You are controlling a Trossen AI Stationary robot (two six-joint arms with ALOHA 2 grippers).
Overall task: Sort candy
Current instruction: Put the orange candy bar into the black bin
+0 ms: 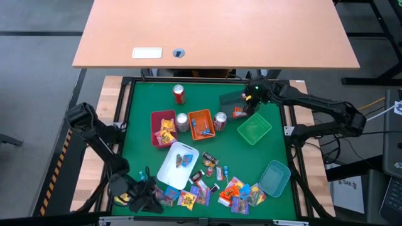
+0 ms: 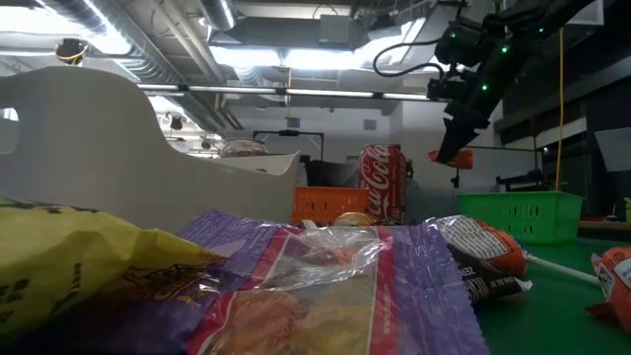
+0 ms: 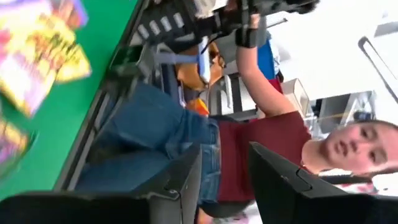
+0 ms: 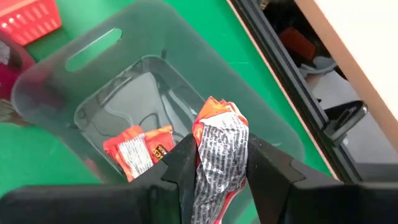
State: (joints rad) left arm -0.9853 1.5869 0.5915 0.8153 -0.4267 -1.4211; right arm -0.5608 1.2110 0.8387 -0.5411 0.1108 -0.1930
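Observation:
My right gripper (image 4: 217, 149) is shut on an orange-red and silver wrapped candy (image 4: 219, 140), above a clear grey tray (image 4: 93, 68) at the table's far side. Two orange candies lie flat in that tray. In the low view the gripper (image 2: 455, 148) hangs well above the table with the candy (image 2: 449, 156) at its tip. My left gripper (image 3: 224, 155) is open and holds nothing; it sits at the near left corner (image 1: 149, 194), beside the loose candy pile (image 1: 207, 188). My right gripper pinches the orange-red and silver candy by the middle of its wrapper (image 4: 214, 171) between its two fingers. The crumpled end sticks out past the fingertips. The fingers slant down from above. The candy is lifted clear, over the clear grey tray.
A red tray (image 1: 163, 129), an orange tray (image 1: 201, 123), a white tray (image 1: 178, 164), a green basket (image 1: 254, 129) and a teal tray (image 1: 274, 177) stand on the green mat. Soda cans (image 1: 179, 94) stand among them. A person (image 3: 261, 137) sits beyond the near edge.

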